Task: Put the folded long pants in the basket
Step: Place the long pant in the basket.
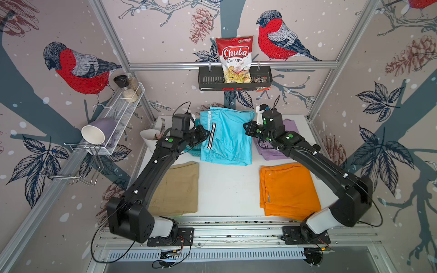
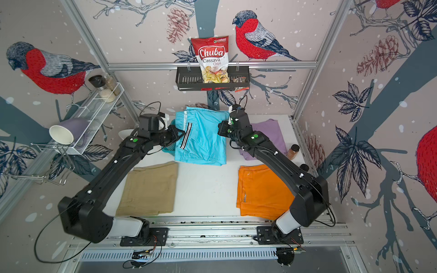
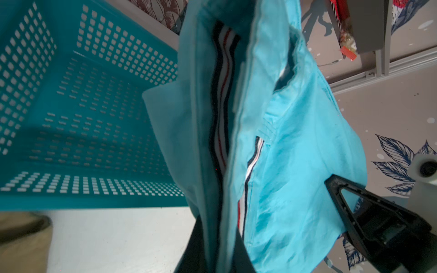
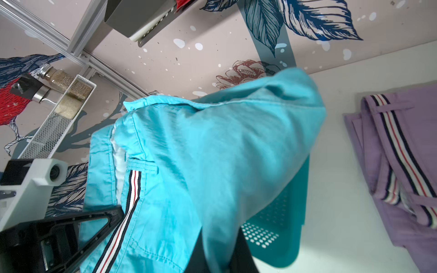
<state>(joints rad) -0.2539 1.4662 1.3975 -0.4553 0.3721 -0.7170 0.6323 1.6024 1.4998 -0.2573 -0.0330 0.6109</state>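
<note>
Right now the left fingers (image 1: 203, 135) are clenched on the striped-trim edge of the light blue pants (image 1: 227, 139), and the right fingers (image 1: 247, 128) pinch the opposite edge, so the cloth sags between both arms. It hangs at the far side of the tabletop (image 1: 227, 189), overlapping the right part of the turquoise basket (image 1: 192, 151), which stands under the left arm. Lilac pants (image 1: 272, 152) lie beneath the right arm; tan pants (image 1: 177, 189) and orange pants (image 1: 288, 189) lie flat nearer the front, well apart
</note>
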